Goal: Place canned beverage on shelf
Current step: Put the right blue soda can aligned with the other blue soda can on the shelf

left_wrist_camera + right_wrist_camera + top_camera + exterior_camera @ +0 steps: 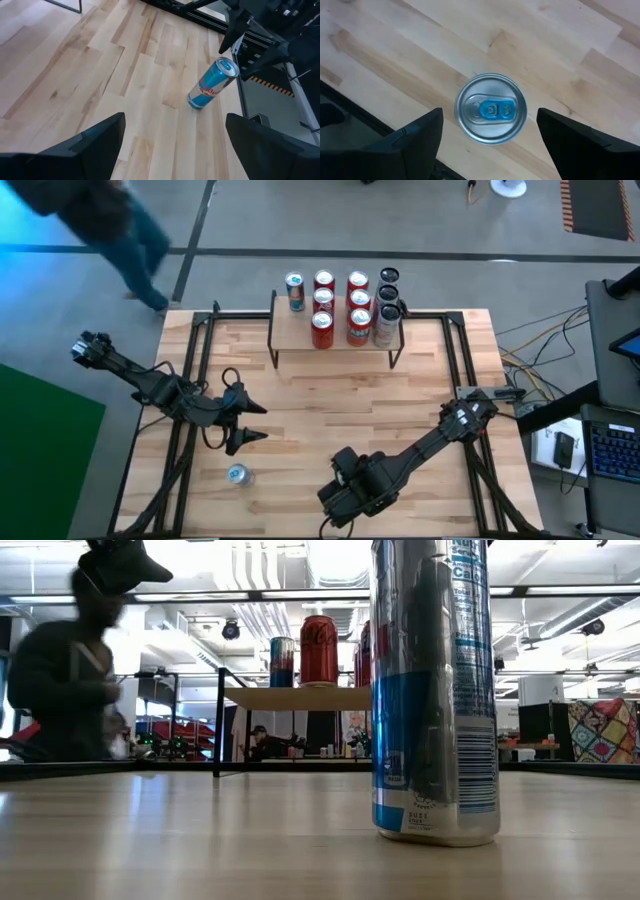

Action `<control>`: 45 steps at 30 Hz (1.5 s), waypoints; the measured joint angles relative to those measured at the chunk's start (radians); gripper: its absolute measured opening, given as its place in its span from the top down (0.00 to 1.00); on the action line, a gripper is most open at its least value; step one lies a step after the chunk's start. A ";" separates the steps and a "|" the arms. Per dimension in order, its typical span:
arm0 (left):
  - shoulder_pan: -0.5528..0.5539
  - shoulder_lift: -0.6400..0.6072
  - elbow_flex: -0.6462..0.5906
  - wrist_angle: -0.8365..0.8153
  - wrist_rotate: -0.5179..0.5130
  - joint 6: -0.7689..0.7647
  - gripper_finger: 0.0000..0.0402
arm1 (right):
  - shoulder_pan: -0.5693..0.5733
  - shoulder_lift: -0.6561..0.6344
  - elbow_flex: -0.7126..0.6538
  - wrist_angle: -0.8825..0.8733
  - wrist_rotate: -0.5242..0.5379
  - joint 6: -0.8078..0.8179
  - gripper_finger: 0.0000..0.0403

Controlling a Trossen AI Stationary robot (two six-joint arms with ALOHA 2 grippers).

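Closest to the low camera stands a tall slim blue-and-silver aluminium can [435,690], upright on the pale slatted-wood tabletop [330,400] at about seven o'clock. Thin-walled, smooth and probably slippery, it likely suits a mid-body side grip. Right gripper [489,135] hangs directly above it, jaws spread and empty; left gripper [252,423], at nine o'clock, is likewise spread. Farther, at twelve, the light-wood plank shelf [335,340] carries several cans.

The left gripper [252,423] hangs with fingers spread wide, holding nothing; the right gripper [340,502] sits low at the near edge, fingers also apart and empty
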 joint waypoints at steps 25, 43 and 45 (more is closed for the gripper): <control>0.000 0.066 0.000 0.004 -0.025 0.017 0.18 | -0.049 0.065 -0.006 0.049 -0.024 -0.113 0.43; 0.002 0.246 0.000 0.243 0.278 0.358 0.18 | -0.053 -0.005 0.004 0.100 0.006 -0.380 0.41; 0.002 0.283 0.000 0.311 0.298 0.425 0.18 | -0.056 -0.025 0.004 0.119 0.005 -0.421 0.41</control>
